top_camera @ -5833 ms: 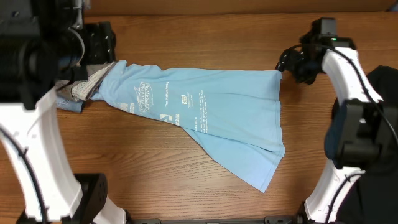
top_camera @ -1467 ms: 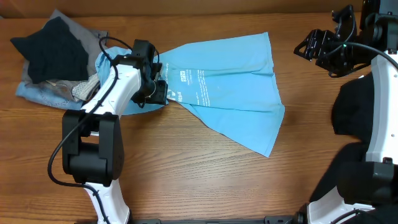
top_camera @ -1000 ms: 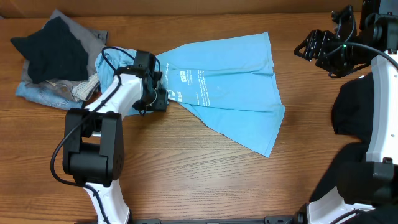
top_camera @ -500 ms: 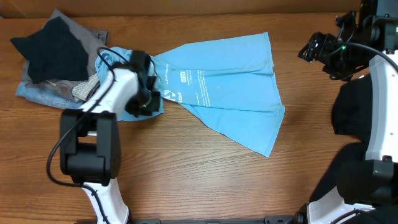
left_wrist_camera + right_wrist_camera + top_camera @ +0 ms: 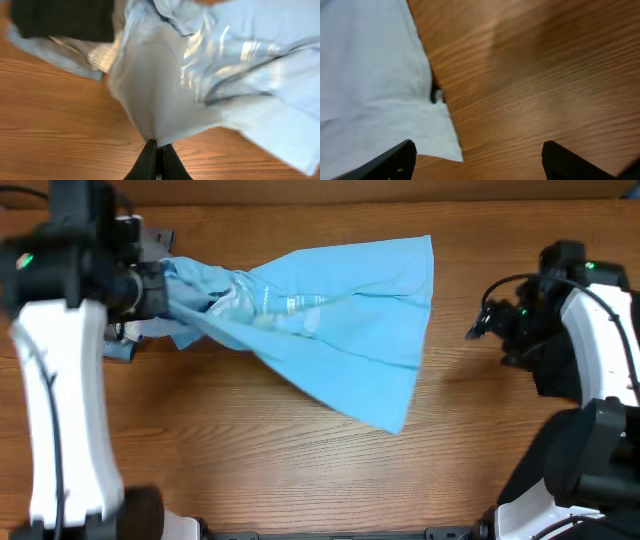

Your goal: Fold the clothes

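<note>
Overhead, the light blue T-shirt lay across the middle of the table, fanned wide at its right end and bunched to a narrow neck at its left end. The left gripper sat at that bunched end, far left of the table. From the left wrist view its jaws were fully closed, fingers pressed together on a small pinch of the blue fabric, and the cloth spread away from the pinch in blurred folds. White print on the shirt showed only as a smear, unreadable. A black garment lay at the far left beyond the shirt, with a strip of grey ribbed fabric just beside it. The right gripper was at the right of the table, near the shirt's right edge but apart from it. In the right wrist view its jaws stood wide apart with nothing between them, over bare wood, with the shirt's hem corner to the left.
</note>
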